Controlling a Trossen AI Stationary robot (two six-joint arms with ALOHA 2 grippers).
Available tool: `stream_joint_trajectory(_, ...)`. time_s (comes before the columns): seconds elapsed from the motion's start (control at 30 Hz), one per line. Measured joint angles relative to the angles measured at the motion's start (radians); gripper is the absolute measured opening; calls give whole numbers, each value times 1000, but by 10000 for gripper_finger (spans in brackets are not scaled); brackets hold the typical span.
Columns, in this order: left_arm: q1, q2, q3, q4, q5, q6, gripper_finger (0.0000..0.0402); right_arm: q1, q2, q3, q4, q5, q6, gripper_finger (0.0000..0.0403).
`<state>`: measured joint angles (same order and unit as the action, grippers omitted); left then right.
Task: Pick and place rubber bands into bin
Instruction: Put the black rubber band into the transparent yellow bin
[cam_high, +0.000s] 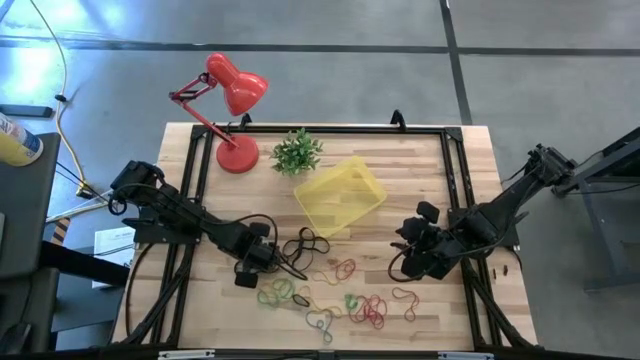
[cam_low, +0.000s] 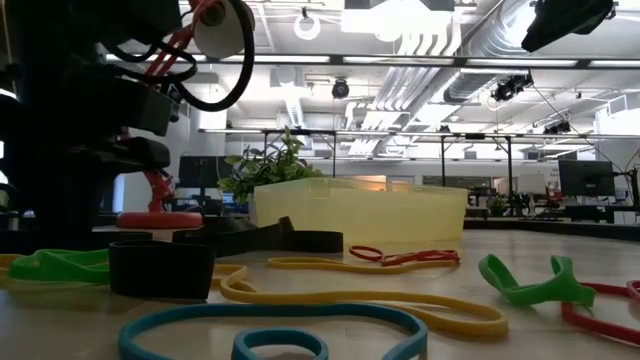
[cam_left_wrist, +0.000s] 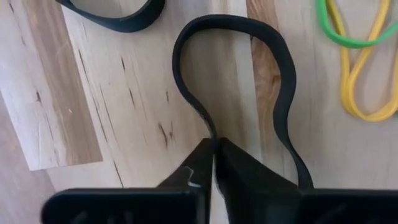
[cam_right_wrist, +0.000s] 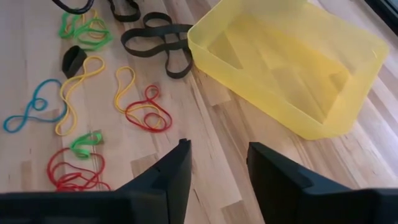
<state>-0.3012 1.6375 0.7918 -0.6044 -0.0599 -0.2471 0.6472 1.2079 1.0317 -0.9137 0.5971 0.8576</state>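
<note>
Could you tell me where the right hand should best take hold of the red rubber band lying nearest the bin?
Pinch one strand of the red rubber band from straight above; it lies flat on the table, so a side approach finds no edge. The right hand is open.

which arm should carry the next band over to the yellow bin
Left. The left gripper is shut on a black rubber band on the table, so it likely only has to lift and carry it to the bin. The right gripper is open, holds nothing, beside the bin.
</note>
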Motion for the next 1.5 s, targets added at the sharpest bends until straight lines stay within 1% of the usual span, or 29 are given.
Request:
stream_joint_trajectory(0.1, 0, 0, 0, 0, -7, 3, 12, 0, 0, 0, -4, 5, 1, 136)
stream_joint_trajectory(0.2, 0, -15, 10, -11, -12, 4, 3, 0, 0, 0, -4, 7, 1, 133)
stream_joint_trajectory(0.3, 1, -38, 43, -68, -42, 12, 2, 0, 0, 0, -5, 8, 5, 133)
stream_joint_trajectory(0.4, 1, -89, 120, -124, -103, 43, 1, 0, 0, 0, -5, 16, 6, 133)
stream_joint_trajectory(0.47, 1, -111, 172, -193, -141, 80, 1, 0, 0, 0, -5, 27, 6, 133)
stream_joint_trajectory(0.63, 23, -156, 360, -314, -268, 174, 0, 0, 0, 0, -5, 50, 6, 133)
stream_joint_trajectory(0.77, 84, -162, 494, -316, -392, 306, 0, 0, 0, 0, -6, 63, 6, 133)
stream_joint_trajectory(0.83, 136, -163, 536, -293, -429, 383, 0, 0, 0, 0, -6, 84, 6, 133)
stream_joint_trajectory(0.9, 200, -162, 548, -217, -429, 460, 0, 0, 0, 0, -1, 97, 6, 133)
stream_joint_trajectory(1.0, 302, -162, 549, -122, -396, 538, 0, 0, 0, 0, 8, 100, 6, 133)
stream_joint_trajectory(1.13, 424, -142, 549, -44, -335, 602, 0, 0, 0, 0, 17, 107, 22, 133)
stream_joint_trajectory(1.23, 493, -108, 548, -11, -270, 625, 0, 0, 0, 0, 19, 125, 25, 133)
stream_joint_trajectory(1.33, 524, -58, 549, 44, -198, 635, 0, 0, 0, 0, 20, 140, 25, 133)
stream_joint_trajectory(1.5, 523, 42, 549, 134, -141, 636, 0, -1, 0, 0, 22, 169, 29, 133)
